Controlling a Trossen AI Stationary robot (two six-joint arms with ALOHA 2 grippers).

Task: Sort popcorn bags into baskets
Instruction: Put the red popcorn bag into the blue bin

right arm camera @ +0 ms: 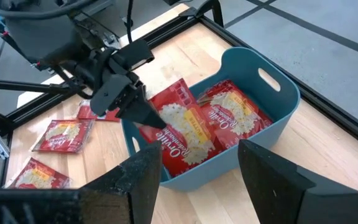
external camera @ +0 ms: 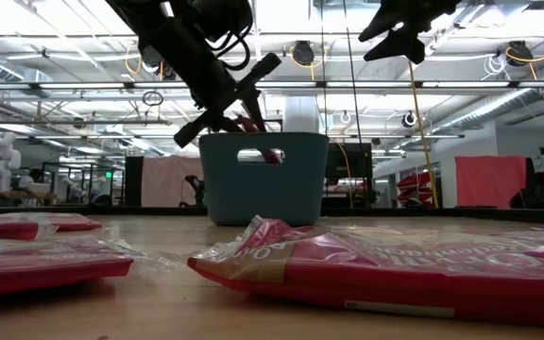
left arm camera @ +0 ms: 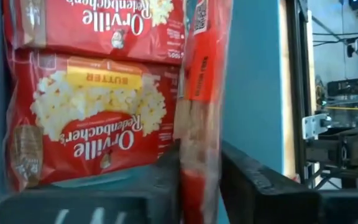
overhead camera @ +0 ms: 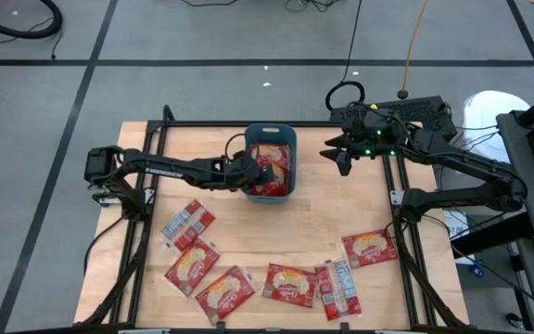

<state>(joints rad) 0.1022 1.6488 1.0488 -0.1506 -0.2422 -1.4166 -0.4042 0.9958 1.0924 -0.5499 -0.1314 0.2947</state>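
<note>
Pale wooden table (overhead camera: 248, 232) on grey tiled floor (overhead camera: 202, 93), cluttered workshop behind.

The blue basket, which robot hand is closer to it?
Left. The left gripper is over the basket, holding a popcorn bag on edge inside it. The right gripper hangs open beside the basket, apart from it.

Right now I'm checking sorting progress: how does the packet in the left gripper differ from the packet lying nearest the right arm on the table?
The held packet stands on edge inside the teal bin, pinched by the left gripper; the table packet lies flat, face up, untouched. The held one is over the bin's stacked packets; the other rests on bare wood. Both are red popcorn packets.
</note>
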